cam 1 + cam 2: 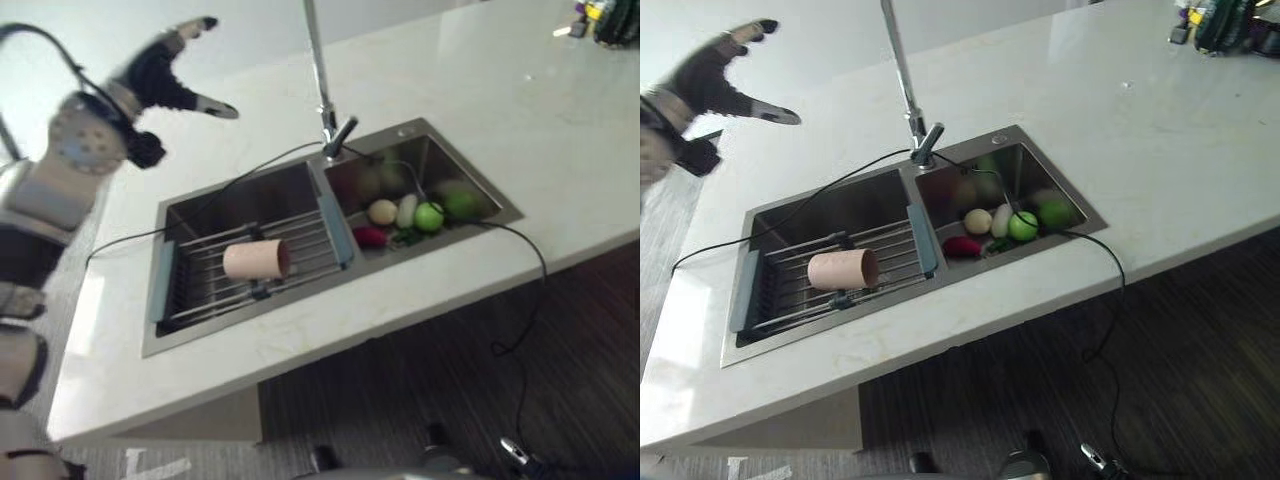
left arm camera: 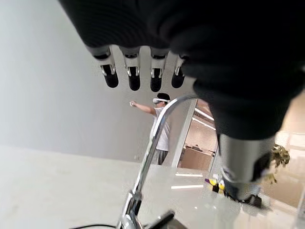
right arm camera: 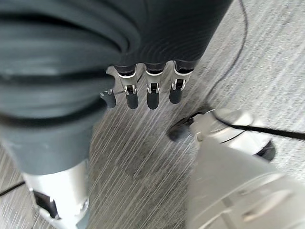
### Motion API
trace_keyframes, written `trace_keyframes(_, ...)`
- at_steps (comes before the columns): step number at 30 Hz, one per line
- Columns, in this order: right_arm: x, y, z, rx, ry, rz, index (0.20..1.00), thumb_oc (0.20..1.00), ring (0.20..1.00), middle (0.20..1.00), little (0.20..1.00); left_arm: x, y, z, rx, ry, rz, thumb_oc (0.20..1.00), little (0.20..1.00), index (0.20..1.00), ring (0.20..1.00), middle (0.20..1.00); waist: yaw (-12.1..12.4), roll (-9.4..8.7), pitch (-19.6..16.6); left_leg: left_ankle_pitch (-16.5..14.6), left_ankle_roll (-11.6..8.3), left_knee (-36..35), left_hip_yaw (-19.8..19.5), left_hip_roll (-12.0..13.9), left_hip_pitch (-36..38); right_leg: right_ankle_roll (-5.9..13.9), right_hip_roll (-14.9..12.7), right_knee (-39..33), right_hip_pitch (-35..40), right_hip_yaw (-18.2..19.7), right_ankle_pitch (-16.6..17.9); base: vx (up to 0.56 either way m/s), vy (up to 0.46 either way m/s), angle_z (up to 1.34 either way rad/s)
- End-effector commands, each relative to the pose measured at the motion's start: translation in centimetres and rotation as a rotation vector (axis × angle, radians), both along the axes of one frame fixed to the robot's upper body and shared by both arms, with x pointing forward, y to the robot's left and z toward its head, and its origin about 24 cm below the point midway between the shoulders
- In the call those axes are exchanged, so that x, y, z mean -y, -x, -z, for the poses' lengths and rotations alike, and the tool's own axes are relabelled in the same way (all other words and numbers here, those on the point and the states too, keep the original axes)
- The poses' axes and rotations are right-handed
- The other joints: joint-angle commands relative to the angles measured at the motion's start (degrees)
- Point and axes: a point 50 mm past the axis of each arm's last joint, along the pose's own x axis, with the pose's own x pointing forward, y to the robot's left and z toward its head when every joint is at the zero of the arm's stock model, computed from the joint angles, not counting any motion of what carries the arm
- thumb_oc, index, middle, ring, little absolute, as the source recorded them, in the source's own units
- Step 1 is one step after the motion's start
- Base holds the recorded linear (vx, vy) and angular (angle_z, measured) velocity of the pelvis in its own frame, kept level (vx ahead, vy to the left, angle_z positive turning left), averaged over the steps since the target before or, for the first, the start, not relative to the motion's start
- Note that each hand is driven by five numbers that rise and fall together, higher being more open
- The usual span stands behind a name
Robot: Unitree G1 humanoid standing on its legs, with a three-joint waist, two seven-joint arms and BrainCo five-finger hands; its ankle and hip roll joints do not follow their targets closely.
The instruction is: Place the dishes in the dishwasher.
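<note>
Hovering w/ fingers spread, left hand (image 1: 160, 72) sits well apart from cup (image 1: 257, 260) on sink rack (image 1: 300, 235); reach may snag faucet (image 1: 322, 90).

Countertop (image 1: 470, 110) pale cream. Sink (image 1: 450, 165) steel grey. Cup (image 1: 256, 260) peach-pink on rack (image 1: 310, 235), grey-blue ends. Apple (image 1: 429, 216) green, radish (image 1: 369, 236) dark red. Floor (image 1: 440, 390) dark streaked.
</note>
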Motion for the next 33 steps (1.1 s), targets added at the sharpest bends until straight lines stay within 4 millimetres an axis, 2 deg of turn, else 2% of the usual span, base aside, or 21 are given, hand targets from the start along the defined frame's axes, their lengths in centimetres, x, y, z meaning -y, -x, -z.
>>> trace_keyframes(1, 0.3, -0.7, -0.3, 0.035, 0.006, -0.014, 1.000, 1.000, 1.000, 1.000, 1.000, -4.3, 1.1, -4.5, 0.136, -0.016, -0.193, 1.000, 1.000, 1.000, 1.000, 1.000, 0.27, 0.01, 3.02, -6.29, 0.72, 1.71, 1.51, 0.19, 4.13, 3.20, -1.52, 4.36, -0.94, 0.51, -5.30, -0.01, 0.014, -0.24)
trace_keyframes(7, 1.0, -0.6, -0.7, 0.051, 0.030, -0.015, 1.000, 1.000, 1.000, 1.000, 1.000, -4.3, -0.3, 0.2, -0.066, -0.179, -0.215, 1.000, 1.000, 1.000, 1.000, 1.000, -1.15, 0.52, 3.87, -6.64, 0.74, 2.52, 1.81, -0.12, 3.50, 3.51, -1.96, 4.30, -1.71, 1.65, -4.85, 0.01, 0.031, -0.06)
trace_keyframes(13, 1.8, -1.5, -1.3, 0.085, 0.060, -0.034, 1.000, 1.000, 1.000, 1.000, 1.000, -5.3, -0.7, 4.9, -0.229, -0.193, -0.244, 1.000, 1.000, 1.000, 1.000, 1.000, -1.43, 1.42, 5.23, -6.66, 0.81, 3.23, 1.31, -0.76, 1.93, 3.85, -3.09, 4.57, -3.14, 1.74, -4.28, 0.00, 0.078, 0.01)
trace_keyframes(17, 2.1, -2.1, -1.8, 0.109, 0.079, -0.048, 1.000, 1.000, 1.000, 1.000, 1.000, -6.3, -0.3, 7.6, -0.295, -0.183, -0.244, 1.000, 1.000, 1.000, 1.000, 1.000, -0.79, 1.89, 6.47, -6.60, 1.04, 4.05, -0.01, -1.37, 0.39, 3.83, -3.68, 5.16, -4.04, 1.56, -4.12, -0.03, 0.099, 0.04)
trace_keyframes(21, 2.1, -2.8, -2.0, 0.125, 0.078, -0.047, 1.000, 1.000, 1.000, 1.000, 1.000, -6.5, 0.1, 8.7, -0.319, -0.256, -0.248, 1.000, 1.000, 1.000, 1.000, 1.000, 0.01, 1.59, 7.06, -6.52, 1.22, 4.51, -1.10, -1.57, -0.57, 3.84, -3.97, 5.59, -4.53, 1.11, -3.93, -0.02, 0.030, 0.11)
trace_keyframes(24, 1.7, -3.9, -2.2, 0.162, 0.071, -0.077, 1.000, 1.000, 1.000, 1.000, 1.000, -7.1, 0.1, 9.4, -0.347, -0.260, -0.273, 1.000, 1.000, 1.000, 1.000, 1.000, 0.44, 1.33, 7.49, -6.29, 1.37, 4.86, -1.90, -1.63, -1.36, 3.63, -3.93, 6.16, -4.86, 0.84, -4.05, 0.00, 0.022, 0.12)
trace_keyframes(33, 1.5, -5.2, -2.5, 0.175, 0.075, -0.092, 1.000, 1.000, 1.000, 1.000, 1.000, -7.9, 0.4, 10.9, -0.369, -0.220, -0.296, 1.000, 1.000, 1.000, 1.000, 1.000, 0.89, 1.21, 8.41, -6.10, 1.39, 5.59, -2.63, -1.71, -2.50, 3.51, -3.99, 7.13, -5.69, 0.93, -4.29, 0.00, 0.018, 0.01)
